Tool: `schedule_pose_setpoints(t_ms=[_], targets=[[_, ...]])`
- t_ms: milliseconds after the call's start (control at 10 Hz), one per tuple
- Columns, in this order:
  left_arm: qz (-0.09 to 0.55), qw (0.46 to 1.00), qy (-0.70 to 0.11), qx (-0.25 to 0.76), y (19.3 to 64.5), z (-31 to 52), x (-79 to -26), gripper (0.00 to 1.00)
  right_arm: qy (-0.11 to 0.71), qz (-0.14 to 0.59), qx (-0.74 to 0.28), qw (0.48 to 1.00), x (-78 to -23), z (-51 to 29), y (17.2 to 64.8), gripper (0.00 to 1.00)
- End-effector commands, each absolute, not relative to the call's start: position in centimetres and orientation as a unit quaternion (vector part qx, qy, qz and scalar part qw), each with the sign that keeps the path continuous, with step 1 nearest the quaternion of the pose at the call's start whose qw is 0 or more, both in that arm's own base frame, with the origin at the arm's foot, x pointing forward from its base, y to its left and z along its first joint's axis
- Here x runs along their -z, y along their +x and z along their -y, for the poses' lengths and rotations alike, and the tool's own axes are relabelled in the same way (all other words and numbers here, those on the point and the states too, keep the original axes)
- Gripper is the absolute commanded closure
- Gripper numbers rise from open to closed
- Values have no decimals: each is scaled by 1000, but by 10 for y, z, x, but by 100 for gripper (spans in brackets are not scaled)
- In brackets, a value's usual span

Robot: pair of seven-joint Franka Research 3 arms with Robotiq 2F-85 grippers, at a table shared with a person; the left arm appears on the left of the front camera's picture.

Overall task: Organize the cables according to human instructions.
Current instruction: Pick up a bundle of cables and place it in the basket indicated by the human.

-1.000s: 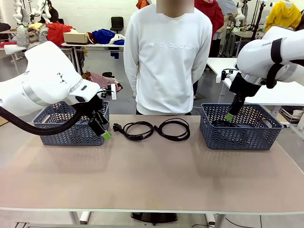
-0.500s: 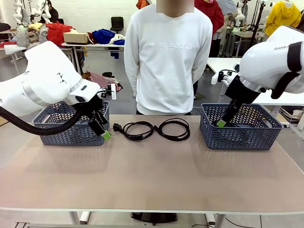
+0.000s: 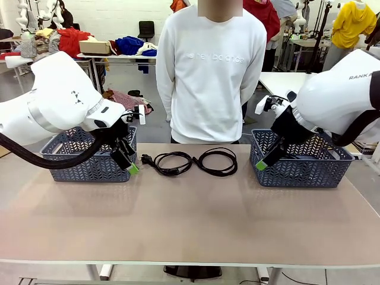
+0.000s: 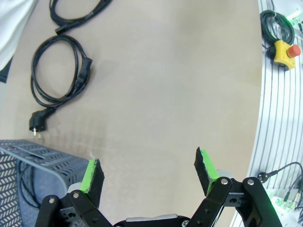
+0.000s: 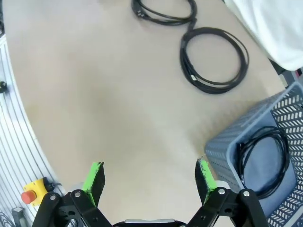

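We see our left arm bent low, coming in from 9 o'clock in the front view. Its left gripper tilts down toward 5 o'clock, just off the near corner of the left basket. The jaws stand wide apart and hold nothing, and the left wrist view shows bare table between the green pads. Our right arm reaches in from 3 o'clock, forearm slanting toward 7 o'clock. The right gripper hangs at the left corner of the right basket, jaws likewise spread and empty. Two cables lie toward 12 o'clock on the table, between the baskets – the left coil, its plug toward the left basket, and the right coil close beside it. In the right wrist view a third coil lies inside the right basket
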State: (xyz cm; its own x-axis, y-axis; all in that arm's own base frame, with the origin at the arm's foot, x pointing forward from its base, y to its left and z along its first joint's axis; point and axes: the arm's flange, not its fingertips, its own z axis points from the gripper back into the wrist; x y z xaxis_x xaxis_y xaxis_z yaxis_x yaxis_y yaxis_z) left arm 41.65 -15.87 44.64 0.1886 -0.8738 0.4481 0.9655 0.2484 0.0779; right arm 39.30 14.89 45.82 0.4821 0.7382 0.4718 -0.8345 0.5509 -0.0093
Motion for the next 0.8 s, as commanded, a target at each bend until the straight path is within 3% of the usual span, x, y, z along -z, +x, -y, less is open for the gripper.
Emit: schedule_pose_setpoints(t_ms=[0,700], targets=[[200,765,-114,602,416,157,-448,0,129,227,-474,841,-449,-151,392,0],[200,765,-114,602,416,157,-448,0,117,213,-470,849,-455,-158,390,0]])
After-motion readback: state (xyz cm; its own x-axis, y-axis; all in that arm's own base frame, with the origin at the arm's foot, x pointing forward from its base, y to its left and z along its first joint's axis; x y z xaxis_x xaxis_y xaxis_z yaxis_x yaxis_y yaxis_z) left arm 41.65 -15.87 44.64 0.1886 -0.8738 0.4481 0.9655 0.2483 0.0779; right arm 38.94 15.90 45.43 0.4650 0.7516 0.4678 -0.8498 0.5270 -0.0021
